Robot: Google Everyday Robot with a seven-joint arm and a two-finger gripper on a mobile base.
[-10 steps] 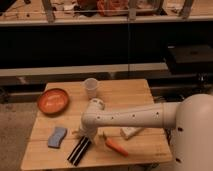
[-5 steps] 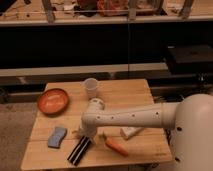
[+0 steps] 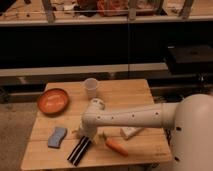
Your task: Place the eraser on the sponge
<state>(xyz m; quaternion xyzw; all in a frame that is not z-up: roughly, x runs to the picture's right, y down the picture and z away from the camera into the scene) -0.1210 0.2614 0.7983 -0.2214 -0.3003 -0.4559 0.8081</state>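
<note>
The eraser (image 3: 79, 150) is a long black block with a pale stripe, lying diagonally near the front edge of the wooden table (image 3: 125, 95). My gripper (image 3: 84, 136) hangs at the end of the white arm, right over the eraser's upper end. The sponge (image 3: 57, 136) is a light-blue pad lying flat to the left of the eraser, a short gap away. Nothing rests on the sponge.
An orange bowl (image 3: 52, 100) sits at the table's left rear. A translucent cup (image 3: 90, 89) stands at the back centre. An orange carrot (image 3: 116, 146) lies right of the eraser, and a white bottle (image 3: 131, 132) lies behind it. My white body fills the lower right.
</note>
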